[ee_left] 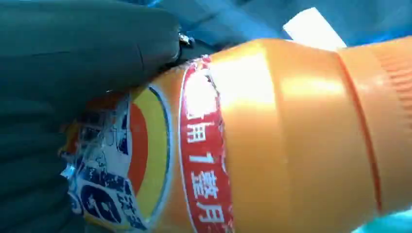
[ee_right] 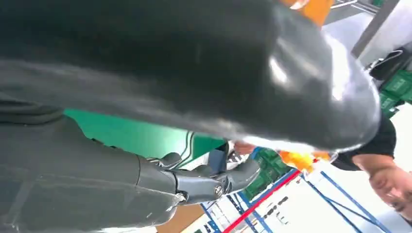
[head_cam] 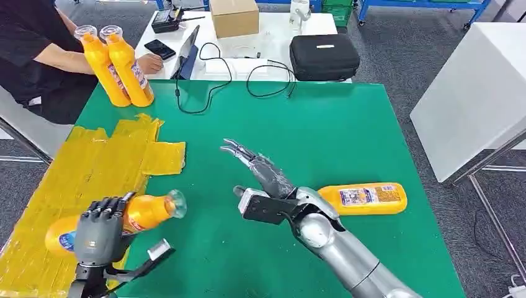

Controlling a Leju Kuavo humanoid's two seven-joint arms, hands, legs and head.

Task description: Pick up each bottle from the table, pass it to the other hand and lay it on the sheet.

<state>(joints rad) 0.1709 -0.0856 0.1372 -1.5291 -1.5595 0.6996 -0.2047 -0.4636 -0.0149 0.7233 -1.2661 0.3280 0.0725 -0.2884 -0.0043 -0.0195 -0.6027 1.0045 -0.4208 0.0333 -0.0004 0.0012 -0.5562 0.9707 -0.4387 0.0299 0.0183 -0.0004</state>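
Note:
My left hand [head_cam: 100,231] grips an orange bottle [head_cam: 146,211] around its labelled body, above the edge of the yellow sheet [head_cam: 87,174]. Its clear cap points toward the table's middle. Close up, the held bottle [ee_left: 272,141] shows a red band and colourful label, with dark fingers [ee_left: 73,58] wrapped over it. My right hand [head_cam: 260,177] hovers open over the green table [head_cam: 322,136], fingers stretched toward the far left. A second orange bottle [head_cam: 363,198] lies on its side just behind my right forearm. Two more orange bottles [head_cam: 118,65] stand upright at the far left corner.
A person in black sits at the far left, one hand [head_cam: 149,63] by the standing bottles. Behind the green table, a white table carries a black case [head_cam: 324,56], a cardboard box [head_cam: 234,17], cables and a phone. A white cabinet [head_cam: 477,93] stands to the right.

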